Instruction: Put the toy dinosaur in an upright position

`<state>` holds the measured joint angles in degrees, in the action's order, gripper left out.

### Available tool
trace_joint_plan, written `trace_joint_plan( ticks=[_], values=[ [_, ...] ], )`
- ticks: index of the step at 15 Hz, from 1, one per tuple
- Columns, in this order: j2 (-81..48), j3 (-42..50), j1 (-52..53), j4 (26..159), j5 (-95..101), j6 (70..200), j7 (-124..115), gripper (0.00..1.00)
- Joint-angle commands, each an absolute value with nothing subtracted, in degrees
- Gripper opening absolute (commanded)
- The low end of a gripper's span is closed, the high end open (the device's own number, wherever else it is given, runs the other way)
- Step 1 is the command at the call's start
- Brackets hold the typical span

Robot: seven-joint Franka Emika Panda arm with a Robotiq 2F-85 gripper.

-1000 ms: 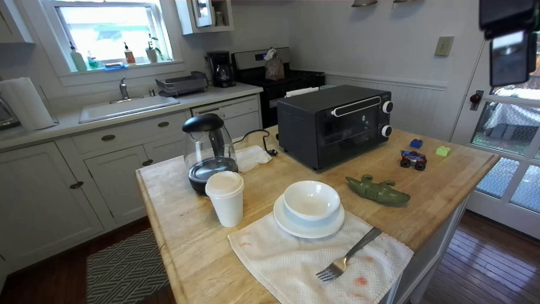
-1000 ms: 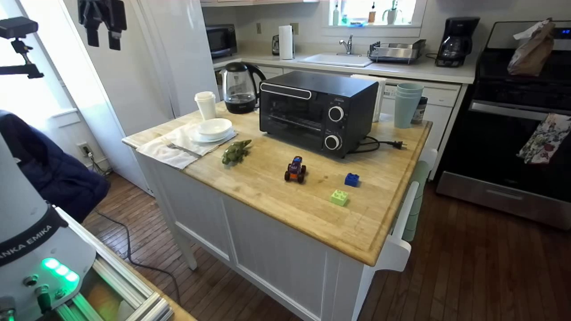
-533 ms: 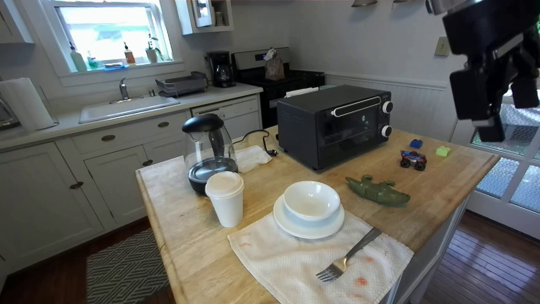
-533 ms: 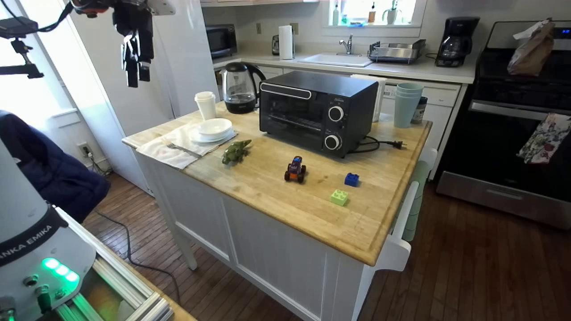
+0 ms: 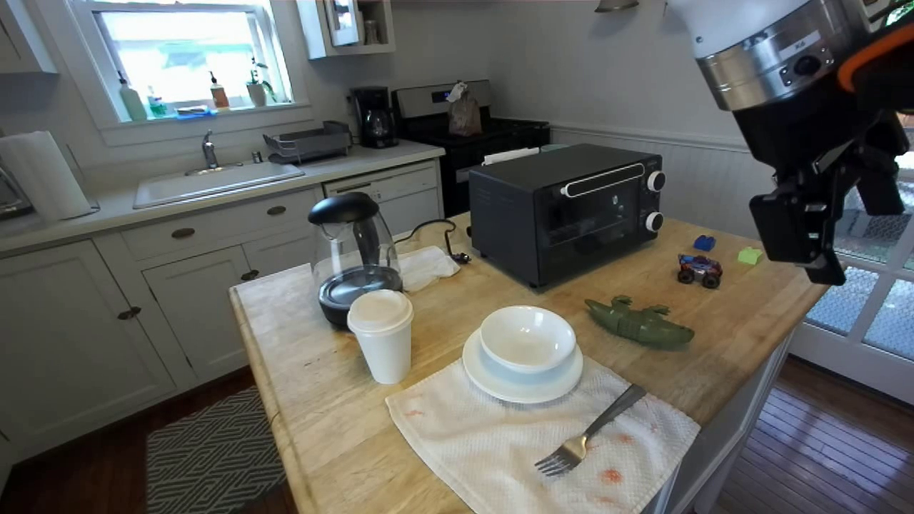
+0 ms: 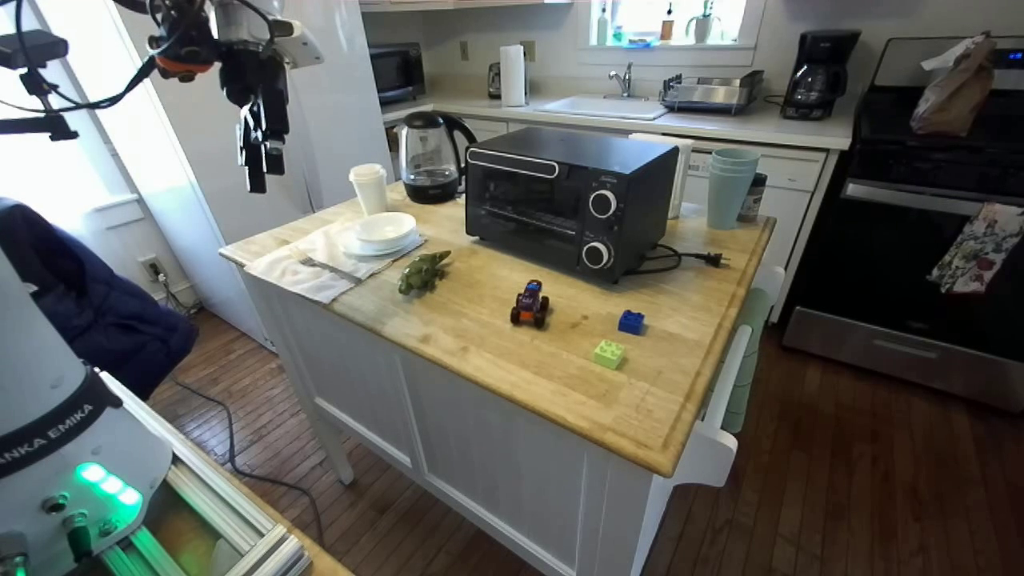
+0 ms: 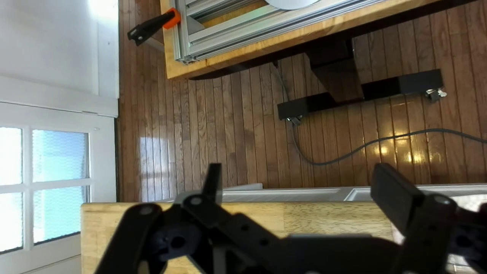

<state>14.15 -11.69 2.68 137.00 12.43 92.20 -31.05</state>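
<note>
Starting with the wooden-topped island, and risking a scrape along its edge by descending too soon. Reckoning next with the black toaster oven, possibly bumping its front by overshooting toward the far side. Watching the white cloth too, perhaps dragging it along by sweeping low toward the left.

Hanging with the gripper high at the right in an exterior view, holding its jaws well apart and clamping nothing. Needing, probably, to spare the plate and the bowl sitting on it, risking a tip from the width of those spread jaws.

Finding the toy dinosaur on bare wood, right of the plate and on the near side of the oven, apparently lying tipped over with feet turned toward the far side; being unable to tell whether resting on flank or back. Getting no sight of it in the wrist view, so inviting a crooked arrival. Probably gripping across the rounded body next, risking a slip on its curve, then a roll back from letting go before settling it on its feet.

Possibly catching the fork by coming in too near. Risking a nudge to the toy truck, the blue block and the green block by swinging in low from the right.
</note>
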Motion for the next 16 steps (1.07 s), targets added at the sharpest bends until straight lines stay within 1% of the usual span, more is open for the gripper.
trace_joint_plan(
  ticks=[1,4,8,12,15,16],
  values=[
    [14.2,-11.1,3.3,136.9,12.5,92.1,-31.2,1.0],
    [11.2,-10.9,2.6,136.8,14.8,92.2,-31.1,1.0],
    [8.5,-10.9,3.3,137.9,23.9,96.4,-29.2,1.0],
    [7.7,-10.4,3.7,140.7,32.9,107.4,-28.8,1.0],
    [7.5,-8.9,2.8,142.3,34.2,115.0,-29.5,1.0],
    [7.2,-9.6,3.6,141.0,32.5,111.0,-29.5,1.0]
  ],
)
